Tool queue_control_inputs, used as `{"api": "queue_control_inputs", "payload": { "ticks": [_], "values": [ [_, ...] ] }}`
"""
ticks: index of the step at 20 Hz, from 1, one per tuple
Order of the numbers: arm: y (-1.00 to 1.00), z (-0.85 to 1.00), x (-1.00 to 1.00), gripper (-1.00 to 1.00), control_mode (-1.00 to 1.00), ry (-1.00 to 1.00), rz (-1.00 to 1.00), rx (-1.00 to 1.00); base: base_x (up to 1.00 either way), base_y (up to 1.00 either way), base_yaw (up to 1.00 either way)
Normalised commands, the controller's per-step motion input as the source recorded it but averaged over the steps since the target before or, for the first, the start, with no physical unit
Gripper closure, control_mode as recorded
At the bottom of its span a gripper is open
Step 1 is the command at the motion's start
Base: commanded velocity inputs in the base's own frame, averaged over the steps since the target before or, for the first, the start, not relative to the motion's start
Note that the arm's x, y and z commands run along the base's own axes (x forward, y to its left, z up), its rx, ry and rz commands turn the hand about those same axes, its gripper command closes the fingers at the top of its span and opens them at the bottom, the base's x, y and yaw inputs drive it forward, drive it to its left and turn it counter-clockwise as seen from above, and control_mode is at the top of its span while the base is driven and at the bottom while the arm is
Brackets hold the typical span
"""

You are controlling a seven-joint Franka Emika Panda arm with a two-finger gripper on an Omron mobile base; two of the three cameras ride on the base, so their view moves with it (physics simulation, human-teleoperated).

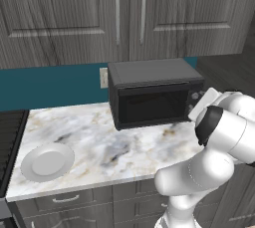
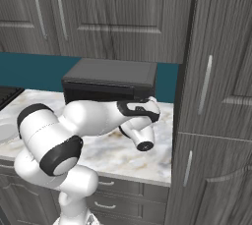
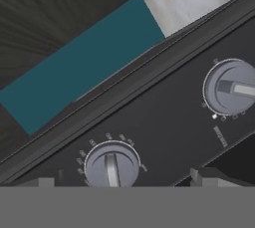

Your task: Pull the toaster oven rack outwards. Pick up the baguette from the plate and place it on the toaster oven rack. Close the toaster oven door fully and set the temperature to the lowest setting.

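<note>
Dark claw tips [image 3: 119,181] spread wide, holding nothing, close before two grey knobs [image 3: 111,166] on toaster oven [image 1: 155,92] front panel. Oven at back right of marble counter [image 1: 99,142], door [image 1: 152,105] shut. White plate [image 1: 48,161] bare, near front left corner.
</note>
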Motion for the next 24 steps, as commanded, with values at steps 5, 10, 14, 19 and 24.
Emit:
{"api": "queue_control_inputs", "payload": {
  "ticks": [5,10,14,19,24],
  "values": [
    [-0.01,0.0,0.0,-1.0,-1.0,0.0,0.0,0.0,0.0,0.0,0.0],
    [0.0,0.0,0.0,-1.0,-1.0,0.0,0.0,0.0,0.0,0.0,0.0],
    [0.0,0.0,0.0,-1.0,-1.0,0.0,0.0,0.0,0.0,0.0,0.0],
    [0.0,0.0,0.0,-1.0,-1.0,0.0,0.0,0.0,0.0,0.0,0.0],
    [0.0,0.0,0.0,-1.0,-1.0,0.0,0.0,0.0,0.0,0.0,0.0]
  ]
}}
